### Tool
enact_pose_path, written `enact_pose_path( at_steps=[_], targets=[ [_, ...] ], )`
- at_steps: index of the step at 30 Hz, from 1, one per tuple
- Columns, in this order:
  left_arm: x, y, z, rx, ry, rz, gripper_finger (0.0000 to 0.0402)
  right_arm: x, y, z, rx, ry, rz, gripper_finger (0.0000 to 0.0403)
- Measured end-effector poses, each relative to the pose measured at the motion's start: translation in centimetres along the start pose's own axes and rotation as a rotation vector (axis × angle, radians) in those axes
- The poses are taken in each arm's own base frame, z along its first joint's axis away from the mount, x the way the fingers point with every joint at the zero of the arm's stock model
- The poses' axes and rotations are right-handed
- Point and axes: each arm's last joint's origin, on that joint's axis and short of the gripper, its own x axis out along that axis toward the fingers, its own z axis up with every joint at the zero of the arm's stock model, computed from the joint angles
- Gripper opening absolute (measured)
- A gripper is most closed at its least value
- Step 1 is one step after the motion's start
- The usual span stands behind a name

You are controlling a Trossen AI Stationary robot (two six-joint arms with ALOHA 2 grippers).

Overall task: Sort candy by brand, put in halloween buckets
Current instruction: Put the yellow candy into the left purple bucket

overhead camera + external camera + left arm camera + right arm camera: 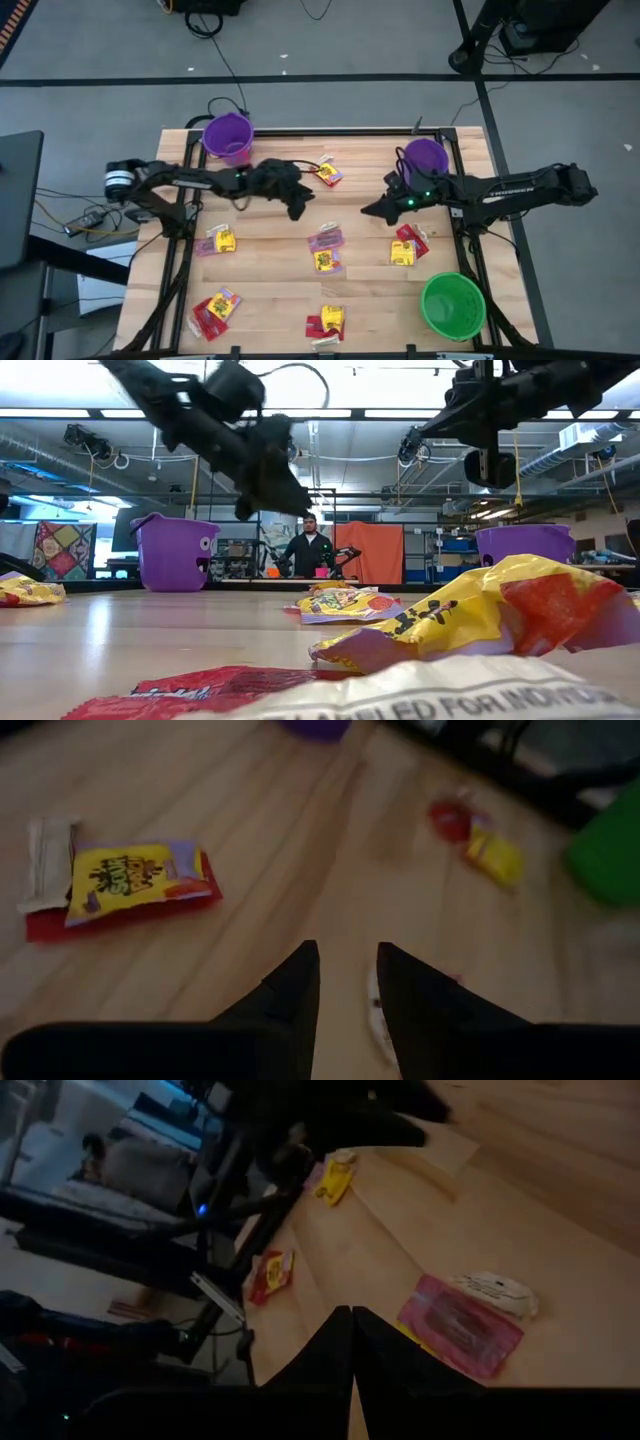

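Note:
Candy lies on the wooden table in several small heaps of yellow, red, pink and white packets, among them one at the far middle [327,172], one at the centre [326,250] and one right of it [405,245]. Two purple buckets [228,135] [425,155] stand at the far edge and a green bucket [452,305] at the near right. My left gripper [298,208] [345,960] hovers open over bare wood between the far and centre heaps. My right gripper [370,210] [352,1320] hangs shut and empty in front of the right purple bucket.
More heaps lie at the left [220,241], near left [215,310] and near middle [325,322]. A black frame [470,240] runs along the table's sides. A person [310,545] stands in the room beyond the far edge. Bare wood lies between the heaps.

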Motion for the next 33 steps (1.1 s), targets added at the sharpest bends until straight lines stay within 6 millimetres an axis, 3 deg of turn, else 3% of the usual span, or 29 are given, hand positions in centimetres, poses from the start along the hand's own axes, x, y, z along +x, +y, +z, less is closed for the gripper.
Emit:
enact_pose_path(
  at_steps=[11, 19, 22, 27, 33],
  targets=[
    [3.7, 0.0, 2.8, 0.097, 0.304, 0.072, 0.0109, -0.4, 1.3, 0.0, -0.178, 0.035, 0.163, 0.0034],
    [6.3, 2.5, 5.1, 0.127, 0.308, -0.036, 0.0109, -0.7, 1.8, 1.7, -0.292, -0.233, 0.129, 0.0058],
    [6.4, 2.3, 6.0, 0.28, 0.272, -0.021, 0.0109, -0.8, 1.4, 2.2, -0.288, -0.242, 0.114, 0.0062],
    [6.6, 2.0, 6.3, 0.626, 0.3, 0.126, 0.0113, -0.6, 0.6, 1.6, -0.231, -0.117, 0.089, 0.0068],
    [7.8, 2.7, 5.7, 0.705, 0.355, 0.139, 0.0158, -0.6, 0.0, 0.3, -0.244, -0.002, 0.006, 0.0079]
  ],
)
